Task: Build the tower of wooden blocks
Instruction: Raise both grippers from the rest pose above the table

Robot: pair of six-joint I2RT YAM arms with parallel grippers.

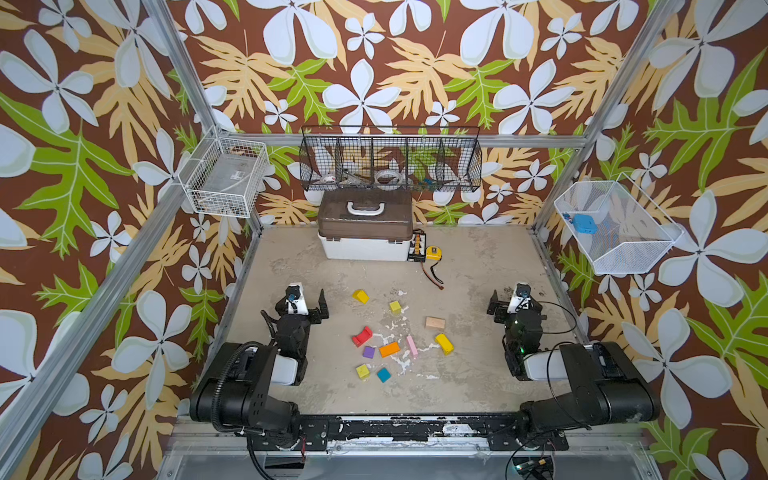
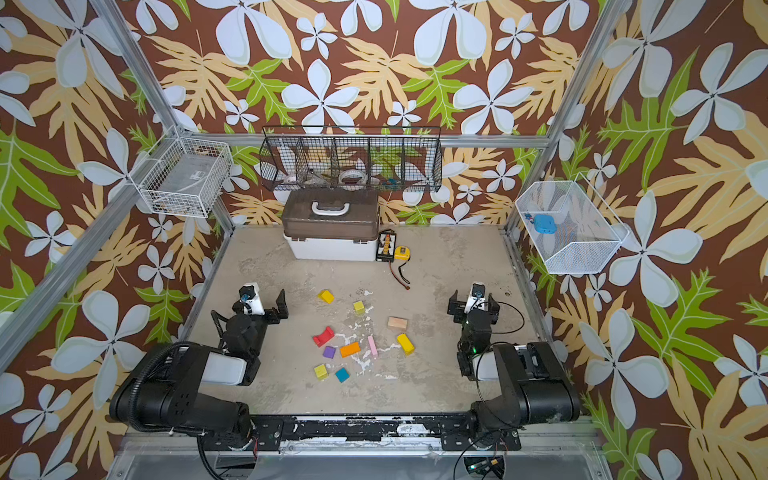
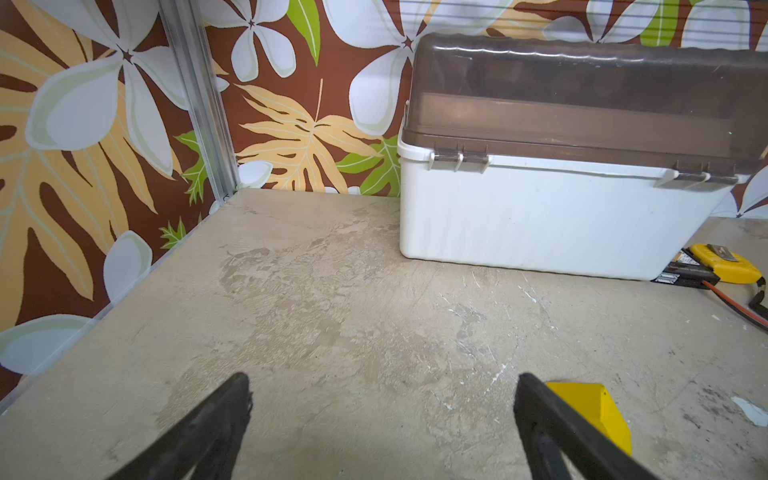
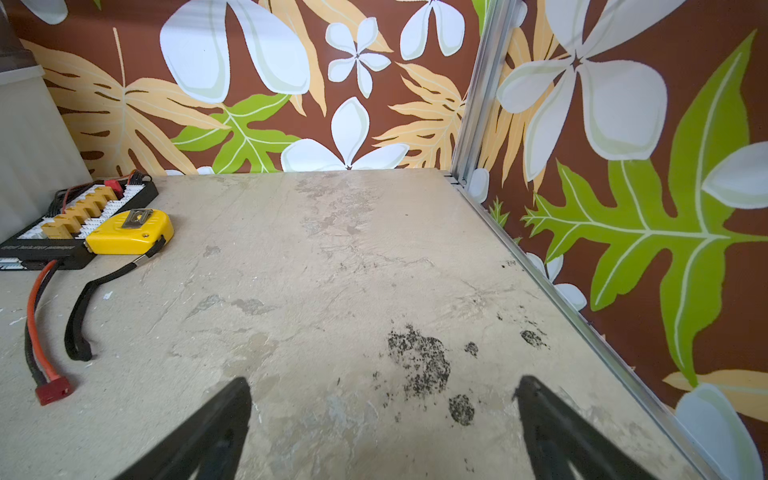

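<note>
Several wood blocks lie loose and unstacked on the table in both top views: a yellow roof piece, a yellow cube, a plain wood block, a red arch, purple, orange, pink, a long yellow block and teal. No tower is in view. My left gripper hangs open and empty left of the blocks, the roof piece just beyond one finger. My right gripper is open and empty to their right.
A white box with a brown lid stands at the back. Beside it lie a black connector board, a yellow tape measure and a red-black cable. Wire baskets hang on the walls.
</note>
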